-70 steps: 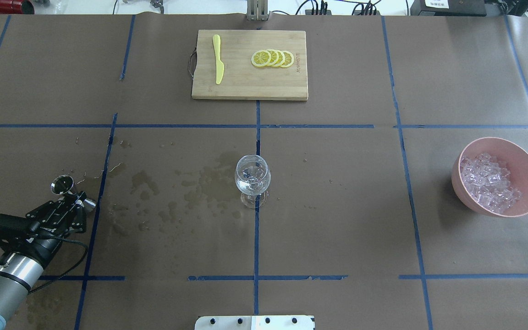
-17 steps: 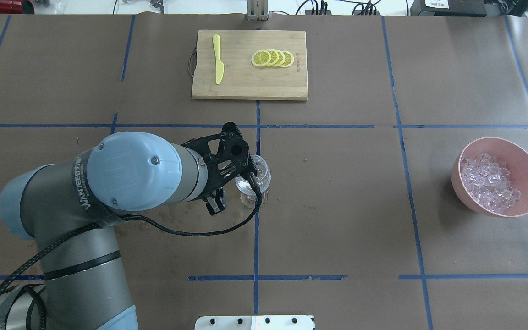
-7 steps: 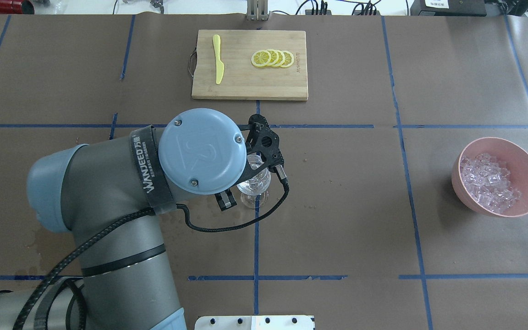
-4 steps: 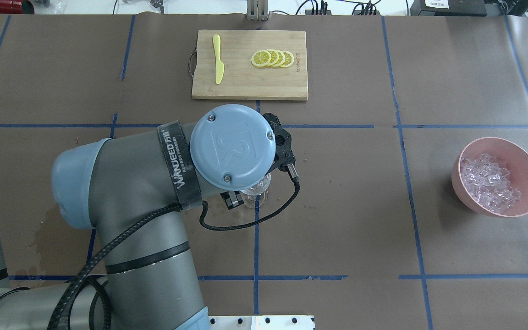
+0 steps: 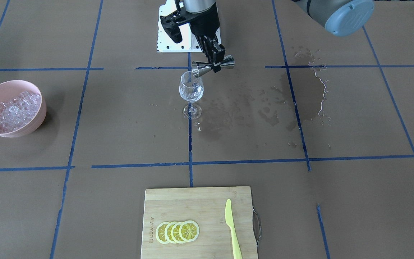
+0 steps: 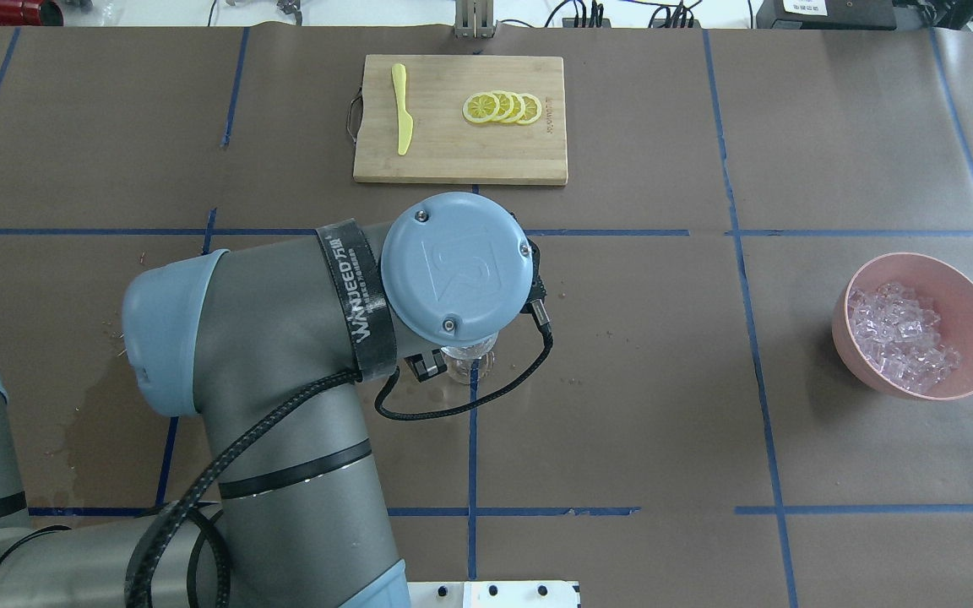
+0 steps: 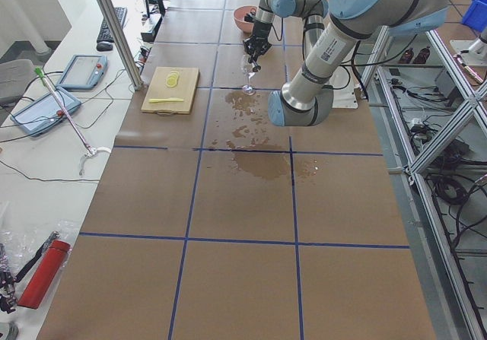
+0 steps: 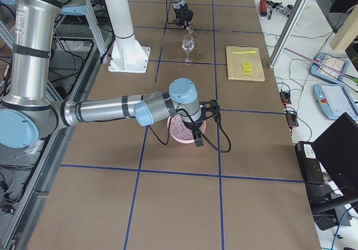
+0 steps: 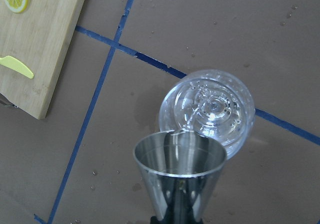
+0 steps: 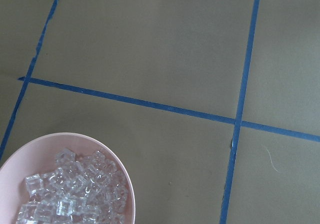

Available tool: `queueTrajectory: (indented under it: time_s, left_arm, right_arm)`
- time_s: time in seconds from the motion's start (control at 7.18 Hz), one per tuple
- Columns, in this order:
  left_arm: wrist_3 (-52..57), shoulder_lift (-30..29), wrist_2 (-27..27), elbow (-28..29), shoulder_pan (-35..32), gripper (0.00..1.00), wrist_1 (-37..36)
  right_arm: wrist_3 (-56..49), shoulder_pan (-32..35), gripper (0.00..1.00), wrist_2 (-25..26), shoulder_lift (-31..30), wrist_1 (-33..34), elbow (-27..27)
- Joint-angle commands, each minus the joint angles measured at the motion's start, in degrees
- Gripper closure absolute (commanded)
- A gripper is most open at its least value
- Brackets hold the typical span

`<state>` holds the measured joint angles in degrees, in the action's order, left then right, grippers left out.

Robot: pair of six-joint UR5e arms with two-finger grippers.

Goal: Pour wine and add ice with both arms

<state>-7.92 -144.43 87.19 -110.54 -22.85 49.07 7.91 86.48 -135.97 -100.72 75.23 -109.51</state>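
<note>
My left gripper [image 5: 216,63] is shut on a steel jigger [image 5: 212,67] and holds it tipped on its side, mouth over the rim of the wine glass [image 5: 191,90]. The left wrist view shows the jigger [image 9: 179,166] at the glass's [image 9: 210,108] edge, with clear wine in the glass. In the overhead view my wrist hides most of the glass [image 6: 468,365]. The ice [image 6: 900,329] lies heaped in a pink bowl [image 6: 972,325]. My right gripper [image 8: 197,138] shows only in the exterior right view, above the bowl; I cannot tell whether it is open or shut.
A bamboo board [image 6: 453,156] at the far side carries lemon slices [image 6: 503,107] and a yellow knife [image 6: 402,110]. Wet patches [image 5: 300,86] darken the brown paper on my left of the glass. The right wrist view shows the ice [image 10: 75,194] and blue tape lines.
My left arm has carried the jigger from the table's left side to the glass. Its wrist has swung over the glass and now covers it from above.
</note>
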Motion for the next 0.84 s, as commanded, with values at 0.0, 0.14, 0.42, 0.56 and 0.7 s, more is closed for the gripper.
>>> queueTrajectory:
  time_s: [0.0,0.14,0.42,0.56,0.7]
  left_arm:
    - [0.01,-0.41,-0.01,-0.02,0.00,1.00,-0.55]
    - [0.01,-0.41,-0.01,-0.02,0.00,1.00,-0.64]
    - [0.01,-0.41,-0.09,-0.11,0.00,1.00,-0.55]
    - [0.01,-0.41,-0.09,-0.11,0.00,1.00,-0.55]
    - [0.01,-0.41,-0.09,-0.29,-0.09,1.00,-0.47]
  right_arm:
    - [0.00,0.00,0.00,0.00,0.00,0.00,0.00]
    - [0.00,0.00,0.00,0.00,0.00,0.00,0.00]
    - [0.00,0.00,0.00,0.00,0.00,0.00,0.00]
    - [0.00,0.00,0.00,0.00,0.00,0.00,0.00]
    - [0.00,0.00,0.00,0.00,0.00,0.00,0.00]
